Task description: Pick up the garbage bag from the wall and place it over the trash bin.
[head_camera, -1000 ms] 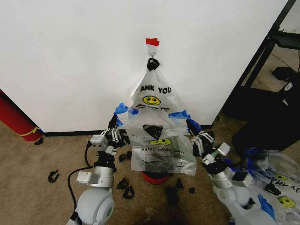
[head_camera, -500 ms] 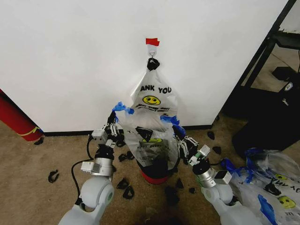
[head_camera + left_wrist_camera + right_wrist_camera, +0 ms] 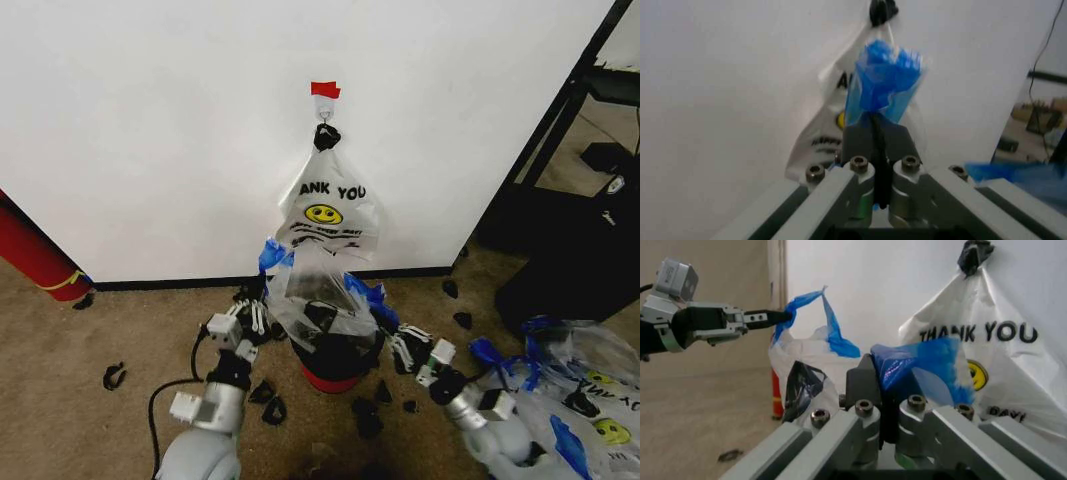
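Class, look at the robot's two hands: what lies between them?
In the head view, the garbage bag draped over the trash bin lies between the left hand and right hand.

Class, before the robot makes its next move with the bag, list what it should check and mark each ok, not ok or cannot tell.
1. Left gripper shut on a blue handle: ok.
2. Right gripper shut on the other handle: ok.
3. Bag mouth above the bin: ok.
4. Bag rim down around the bin's rim: not ok.
5. Another bag on the wall hook keeps clear of the held bag: cannot tell.
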`<state>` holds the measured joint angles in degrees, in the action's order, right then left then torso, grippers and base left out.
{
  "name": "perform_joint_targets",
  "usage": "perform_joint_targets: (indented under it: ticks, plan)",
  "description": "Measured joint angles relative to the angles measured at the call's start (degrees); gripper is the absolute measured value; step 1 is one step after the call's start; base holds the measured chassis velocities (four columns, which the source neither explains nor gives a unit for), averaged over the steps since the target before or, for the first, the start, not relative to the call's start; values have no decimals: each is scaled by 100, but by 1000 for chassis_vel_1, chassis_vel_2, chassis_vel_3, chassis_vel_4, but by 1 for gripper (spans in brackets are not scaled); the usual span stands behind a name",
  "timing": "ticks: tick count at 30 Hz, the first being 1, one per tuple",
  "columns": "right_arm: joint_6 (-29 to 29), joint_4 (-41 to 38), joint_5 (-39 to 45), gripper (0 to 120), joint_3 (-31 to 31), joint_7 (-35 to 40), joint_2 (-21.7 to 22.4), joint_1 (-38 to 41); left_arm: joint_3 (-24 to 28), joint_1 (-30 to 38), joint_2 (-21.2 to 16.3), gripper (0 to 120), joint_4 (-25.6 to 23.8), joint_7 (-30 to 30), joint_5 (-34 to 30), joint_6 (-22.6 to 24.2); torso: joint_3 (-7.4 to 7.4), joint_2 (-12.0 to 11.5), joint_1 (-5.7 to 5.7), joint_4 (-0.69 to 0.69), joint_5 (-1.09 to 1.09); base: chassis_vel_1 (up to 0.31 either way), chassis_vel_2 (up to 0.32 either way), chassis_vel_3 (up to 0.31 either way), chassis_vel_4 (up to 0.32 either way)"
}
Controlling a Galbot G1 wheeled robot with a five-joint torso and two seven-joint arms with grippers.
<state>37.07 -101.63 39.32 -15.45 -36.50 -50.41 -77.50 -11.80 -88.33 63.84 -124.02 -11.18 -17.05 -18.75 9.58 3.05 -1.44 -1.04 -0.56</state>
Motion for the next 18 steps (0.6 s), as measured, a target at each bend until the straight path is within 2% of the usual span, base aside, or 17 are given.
perform_joint_targets:
  ticks: [3, 8, 11, 15, 18]
  plan:
    - [-18, 24, 75, 0, -34, -92, 106, 26, -7, -31, -8, 0, 76, 15, 88, 0, 0, 0, 0, 1, 0, 0, 0, 0, 0]
    - [-42, 314, 303, 0, -347, -448, 214, 169, 45, 69, 129, 0, 586, 33, 377, -3, 0, 0, 0, 1, -2, 0, 0, 0, 0]
    - [42, 591, 290, 0, -204, -400, 78, 118, 126, 50, 201, 0, 790, 9, 641, 1, 0, 0, 0, 0, 0, 0, 0, 0, 0]
    - [101, 684, 76, 0, -40, -176, 49, 31, 166, -71, 148, 0, 804, 12, 861, 17, 0, 0, 0, 0, 0, 0, 0, 0, 0]
    - [165, 718, -192, 0, 68, -47, 59, -31, 144, -202, 36, 0, 858, 50, 1271, 13, 0, 0, 0, 1, -1, 0, 0, 0, 0]
